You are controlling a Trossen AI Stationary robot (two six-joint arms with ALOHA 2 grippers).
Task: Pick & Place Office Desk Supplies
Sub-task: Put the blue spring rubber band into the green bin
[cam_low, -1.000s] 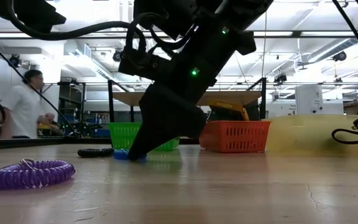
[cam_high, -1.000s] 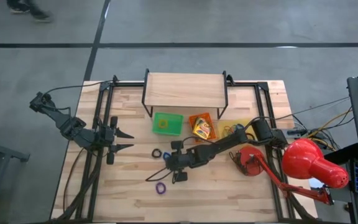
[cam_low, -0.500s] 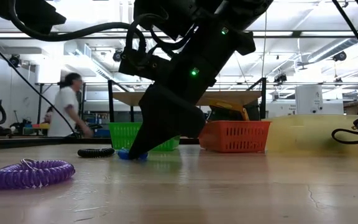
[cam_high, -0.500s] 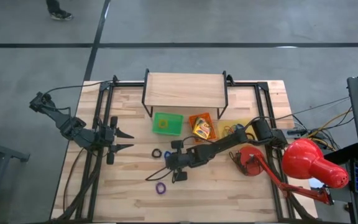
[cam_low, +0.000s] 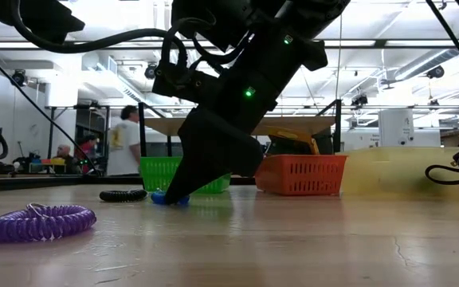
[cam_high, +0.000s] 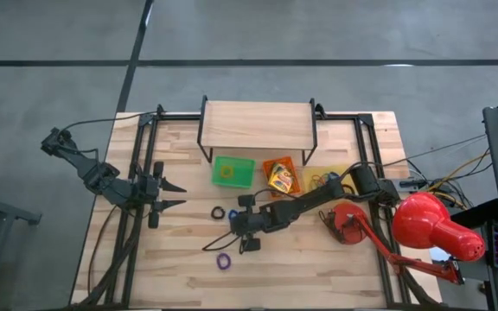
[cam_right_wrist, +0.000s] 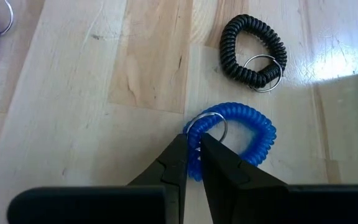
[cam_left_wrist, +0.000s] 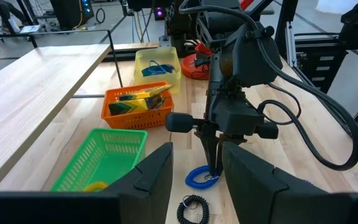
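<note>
A blue coiled loop [cam_right_wrist: 241,134] with a small metal ring lies on the wooden table left of centre, and my right gripper [cam_right_wrist: 192,155] is shut on it. The same blue loop [cam_low: 170,199] shows under the dark fingers in the low view. A black coiled loop [cam_right_wrist: 253,50] lies just beyond it, and a purple coiled loop [cam_low: 38,222] lies nearer the front edge. My left gripper [cam_high: 178,194] waits open at the table's left side, touching nothing. My right gripper pinches the blue loop's coil beside its metal ring [cam_right_wrist: 194,134] between its two fingertips. The fingers slant down from the table's right side. The loop lies flat on the table [cam_low: 183,200] beyond the fingers.
Green tray [cam_high: 233,171], orange tray [cam_high: 280,175] with boxes and yellow tray [cam_high: 331,179] stand in a row in front of a raised wooden shelf [cam_high: 258,125]. A big red lamp [cam_high: 430,229] stands at the right. A person walks in the room behind.
The blue loop has bunched up a little under my right fingertips; the arm itself has kept still. A person has walked rightward in the room behind the table.
</note>
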